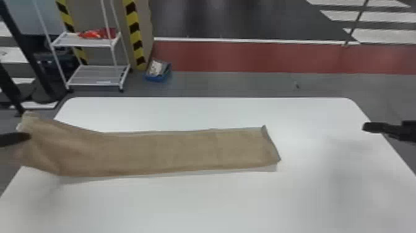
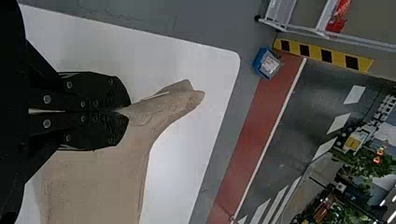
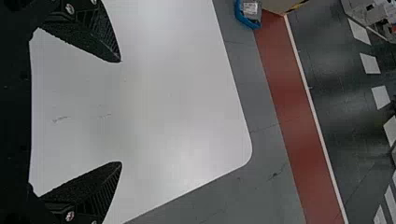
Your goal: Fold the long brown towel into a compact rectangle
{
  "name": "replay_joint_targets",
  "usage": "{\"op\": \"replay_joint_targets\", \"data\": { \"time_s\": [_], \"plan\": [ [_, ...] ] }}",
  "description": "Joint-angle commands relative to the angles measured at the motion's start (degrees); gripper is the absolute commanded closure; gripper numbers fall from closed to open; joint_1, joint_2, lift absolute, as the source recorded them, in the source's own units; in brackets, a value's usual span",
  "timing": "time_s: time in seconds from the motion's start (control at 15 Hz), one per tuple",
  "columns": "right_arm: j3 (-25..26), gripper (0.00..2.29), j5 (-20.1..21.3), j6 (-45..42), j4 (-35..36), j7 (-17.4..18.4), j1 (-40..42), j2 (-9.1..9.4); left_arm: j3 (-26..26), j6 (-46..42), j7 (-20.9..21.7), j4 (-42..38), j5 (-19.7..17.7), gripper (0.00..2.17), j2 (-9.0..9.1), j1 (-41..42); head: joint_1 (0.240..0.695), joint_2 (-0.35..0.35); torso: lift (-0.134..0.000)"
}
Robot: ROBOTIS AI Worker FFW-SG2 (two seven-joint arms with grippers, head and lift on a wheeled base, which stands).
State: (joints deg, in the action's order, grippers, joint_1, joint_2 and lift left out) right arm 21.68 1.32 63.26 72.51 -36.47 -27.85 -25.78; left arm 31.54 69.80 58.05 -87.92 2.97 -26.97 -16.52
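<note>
Head view: towel point(image 1: 173, 151) lies across table point(image 1: 216, 204), from left edge to centre right. Left gripper point(image 1: 26, 136), at left edge, pinching towel's lifted end. Right gripper point(image 1: 368, 127), at right edge, spread wide.

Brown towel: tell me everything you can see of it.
The brown towel looks like soft cloth, a long strip running left to right across the white table. Paler borders show along its edges. Most of it lies flat; its left end is raised and creased, pinched in the left gripper. Its right end lies free.
</note>
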Motion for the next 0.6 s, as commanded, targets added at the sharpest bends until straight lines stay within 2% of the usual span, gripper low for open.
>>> {"op": "replay_joint_targets", "data": {
  "time_s": [0.0, 0.13, 0.27, 0.33, 0.4, 0.53],
  "plan": [
    [0.03, 0.1, 0.08, -0.01, 0.09, 0.0, 0.34, 0.38, -0.78, 1.71, 0.31, -0.41, 0.37, 2.14, -0.36, -2.46, 0.695, -0.011, -0.124],
    [0.11, 0.1, 0.35, 0.16, 0.17, 0.0, 0.52, 0.47, -2.98, 8.92, 1.28, -6.22, -0.24, 2.14, 1.22, -3.43, 0.695, -0.01, -0.124],
    [0.9, 0.1, 0.44, 0.51, 0.44, 0.0, 0.87, 0.38, -7.29, 17.18, 1.37, -13.16, 0.11, 2.14, 4.56, -4.31, 0.695, -0.029, -0.124],
    [0.9, 0.1, 0.44, 0.87, 0.52, 0.0, 0.87, 0.29, -10.01, 20.23, 1.37, -15.88, 0.02, 2.14, 6.32, -5.36, 0.695, -0.049, -0.124],
    [0.99, 0.1, 0.44, 0.87, 0.79, 0.0, 1.14, 0.12, -12.56, 20.23, 1.37, -18.17, 0.11, 2.14, 8.25, -6.33, 0.695, -0.101, -0.124],
    [0.99, 0.1, 0.35, 1.04, 0.96, 0.0, 1.58, 0.03, -19.06, 20.23, 1.19, -20.28, 2.48, 2.14, 13.26, -8.88, 0.695, -0.163, -0.124]
  ]
}}
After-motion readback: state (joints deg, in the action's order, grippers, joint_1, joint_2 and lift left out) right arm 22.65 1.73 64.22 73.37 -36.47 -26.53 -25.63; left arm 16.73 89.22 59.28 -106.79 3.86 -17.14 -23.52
